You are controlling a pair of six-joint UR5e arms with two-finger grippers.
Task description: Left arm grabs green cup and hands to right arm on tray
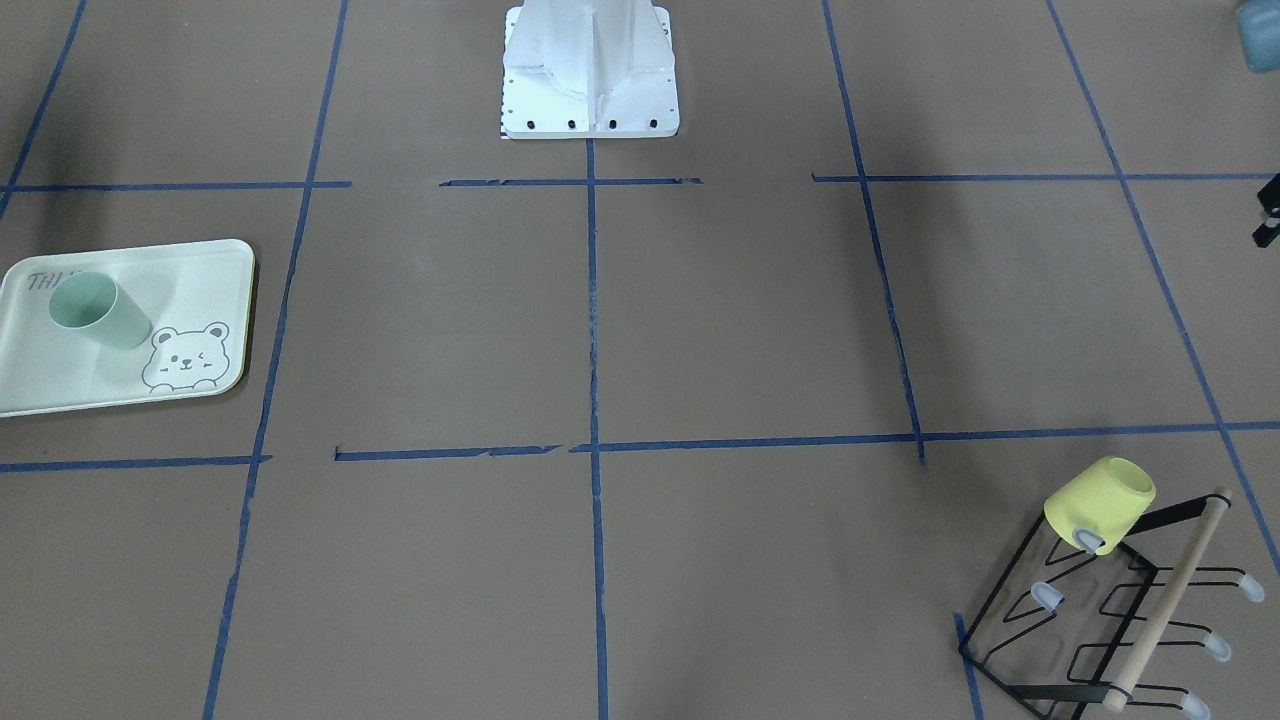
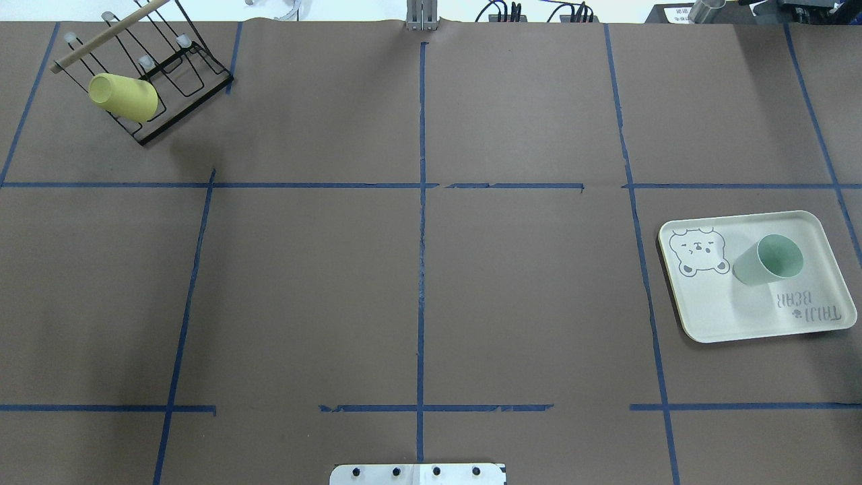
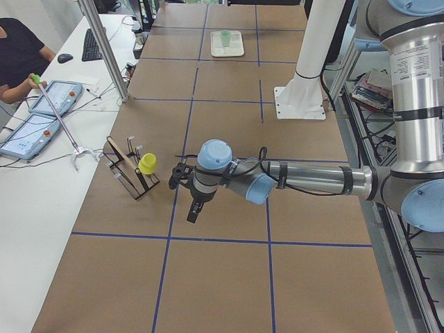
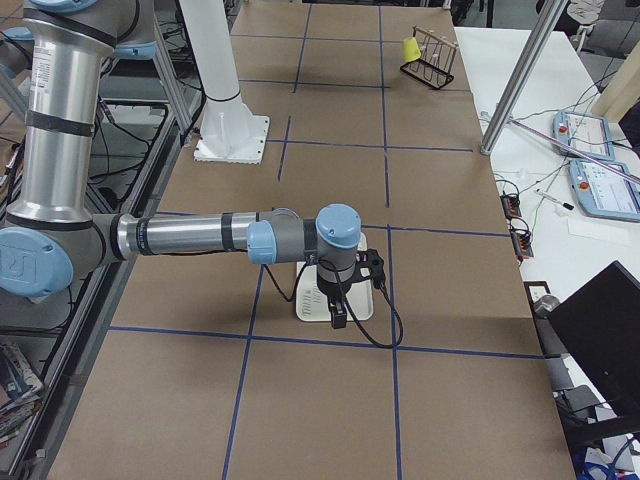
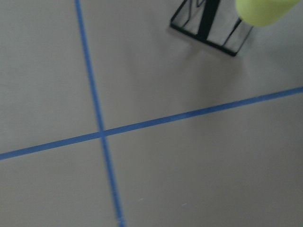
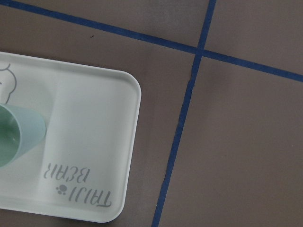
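The green cup (image 2: 768, 259) stands upright, mouth up, on the tray (image 2: 727, 310) at the table's right side; both also show in the front view, cup (image 1: 98, 310) and tray (image 1: 60, 380). The right wrist view shows the cup's side (image 6: 16, 137) and the tray's lettered corner (image 6: 90, 142). The right gripper (image 4: 338, 312) hangs above the tray and touches nothing; I cannot tell if it is open. The left gripper (image 3: 195, 210) hangs above the table near the rack, empty-looking; I cannot tell its state.
A yellow cup (image 2: 123, 97) hangs on a black wire rack (image 2: 182, 71) at the far left corner, also in the left wrist view (image 5: 262, 10). The white robot base (image 1: 590, 70) stands at mid-table edge. Blue tape lines grid the brown table.
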